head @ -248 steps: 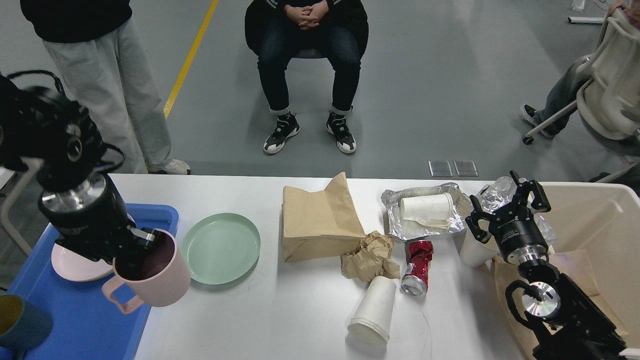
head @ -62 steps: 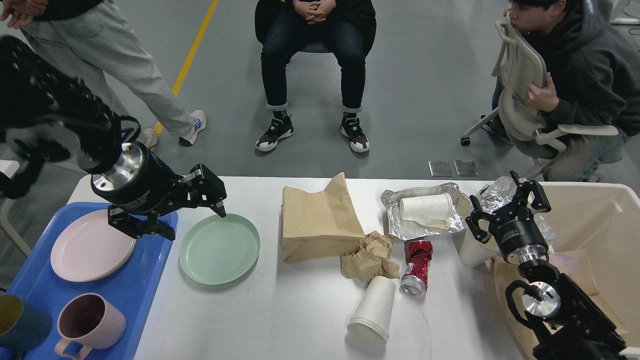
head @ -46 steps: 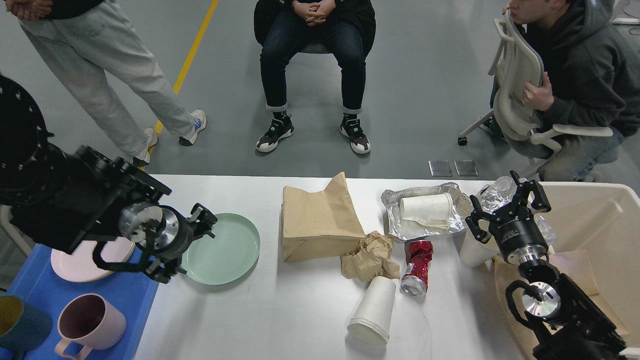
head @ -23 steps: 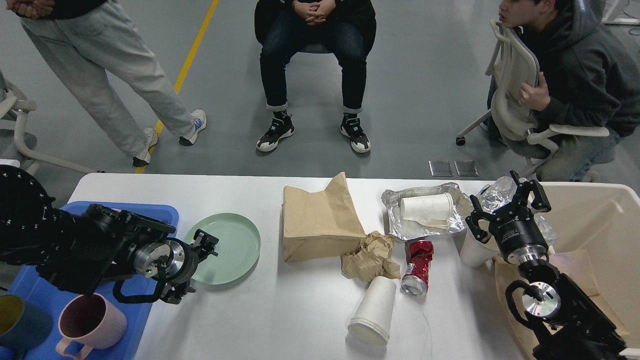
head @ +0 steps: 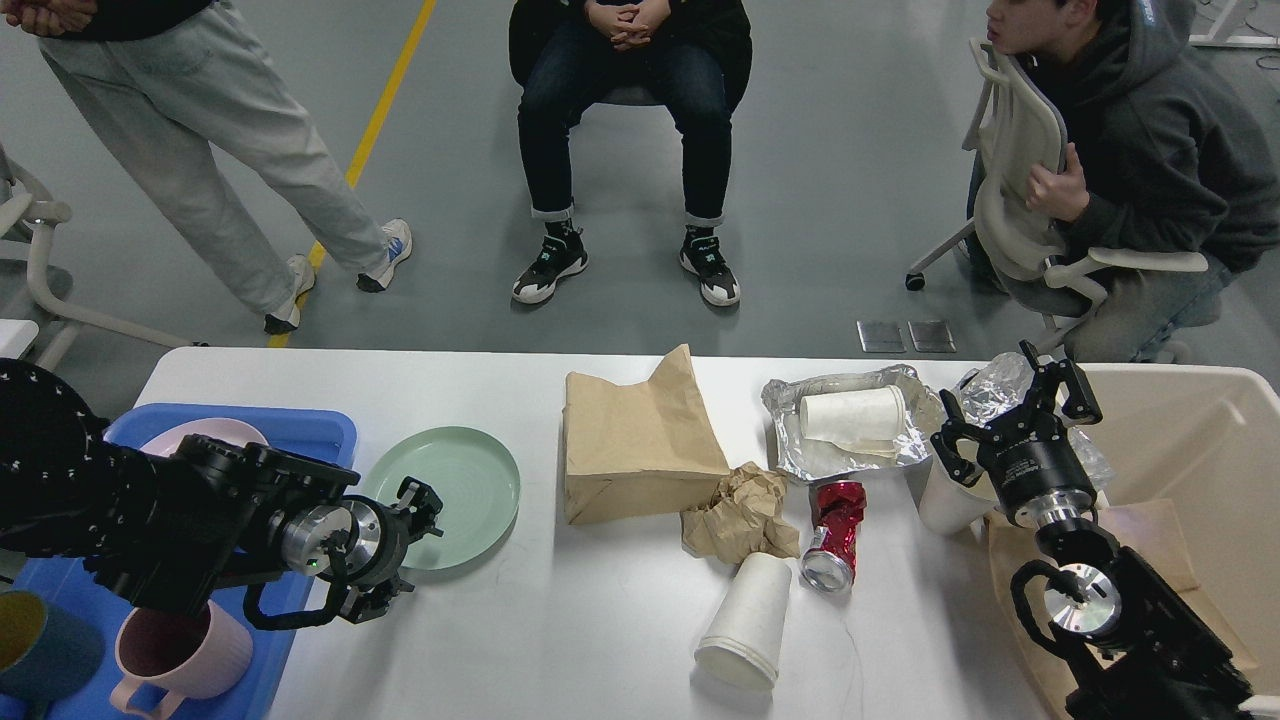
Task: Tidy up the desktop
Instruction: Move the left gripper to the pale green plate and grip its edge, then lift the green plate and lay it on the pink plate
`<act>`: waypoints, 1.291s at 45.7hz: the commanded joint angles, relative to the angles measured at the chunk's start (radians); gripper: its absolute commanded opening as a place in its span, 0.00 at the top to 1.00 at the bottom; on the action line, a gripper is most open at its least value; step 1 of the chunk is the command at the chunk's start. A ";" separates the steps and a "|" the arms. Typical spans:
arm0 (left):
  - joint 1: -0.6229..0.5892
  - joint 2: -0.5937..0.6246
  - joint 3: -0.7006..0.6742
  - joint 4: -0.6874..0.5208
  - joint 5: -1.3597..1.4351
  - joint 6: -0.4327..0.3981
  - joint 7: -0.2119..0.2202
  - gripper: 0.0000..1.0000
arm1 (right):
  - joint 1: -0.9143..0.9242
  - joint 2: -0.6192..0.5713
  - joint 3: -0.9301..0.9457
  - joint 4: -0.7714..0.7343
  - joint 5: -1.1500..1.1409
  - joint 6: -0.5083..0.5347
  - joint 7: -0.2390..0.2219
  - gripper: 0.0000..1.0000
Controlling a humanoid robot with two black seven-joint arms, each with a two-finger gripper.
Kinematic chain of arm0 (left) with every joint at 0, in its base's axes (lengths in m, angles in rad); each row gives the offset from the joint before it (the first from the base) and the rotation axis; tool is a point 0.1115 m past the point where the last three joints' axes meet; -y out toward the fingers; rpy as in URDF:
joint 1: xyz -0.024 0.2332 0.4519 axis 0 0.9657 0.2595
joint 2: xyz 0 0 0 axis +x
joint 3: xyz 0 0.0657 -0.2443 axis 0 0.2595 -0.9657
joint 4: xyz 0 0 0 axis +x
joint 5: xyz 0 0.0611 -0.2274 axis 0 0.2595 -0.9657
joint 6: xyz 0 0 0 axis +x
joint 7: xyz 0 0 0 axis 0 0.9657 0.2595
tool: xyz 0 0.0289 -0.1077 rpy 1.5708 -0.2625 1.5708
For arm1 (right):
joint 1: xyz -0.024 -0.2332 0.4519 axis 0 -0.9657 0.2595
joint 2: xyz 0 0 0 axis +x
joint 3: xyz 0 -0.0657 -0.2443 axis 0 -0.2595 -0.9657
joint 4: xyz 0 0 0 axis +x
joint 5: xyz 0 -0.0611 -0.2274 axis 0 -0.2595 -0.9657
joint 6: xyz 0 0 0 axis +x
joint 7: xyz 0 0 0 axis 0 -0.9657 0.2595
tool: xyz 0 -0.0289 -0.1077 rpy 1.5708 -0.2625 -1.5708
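The white desktop (head: 560,630) holds a green plate (head: 455,490), a brown paper bag (head: 635,440), crumpled brown paper (head: 740,515), a crushed red can (head: 835,530), a white paper cup (head: 745,625) on its side and a foil tray (head: 800,450) with a rolled white cup (head: 852,413). My left gripper (head: 408,548) is open and low at the plate's near-left rim. My right gripper (head: 1010,415) is open and empty, above an upright white cup (head: 938,505) beside crumpled foil (head: 990,385).
A blue tray (head: 305,432) at the left holds a pink plate (head: 195,435), a pink mug (head: 185,655) and a dark teal cup (head: 40,645). A beige bin (head: 1190,440) stands at the right. People and chairs are beyond the far edge.
My left arm set the pink mug down in the blue tray, then swung down and right to the green plate's near-left rim. The right arm has not moved.
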 commanded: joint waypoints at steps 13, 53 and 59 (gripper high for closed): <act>0.028 0.004 -0.004 0.011 -0.003 0.038 0.001 0.71 | 0.000 0.000 0.000 0.000 -0.001 0.000 0.000 0.00; -0.019 0.039 -0.015 -0.036 -0.005 0.013 0.016 1.00 | 0.000 0.000 0.000 -0.002 0.001 0.000 0.000 0.00; -0.148 0.110 0.004 -0.166 -0.005 0.010 0.016 1.00 | 0.000 0.000 0.000 -0.002 -0.001 0.000 0.000 0.00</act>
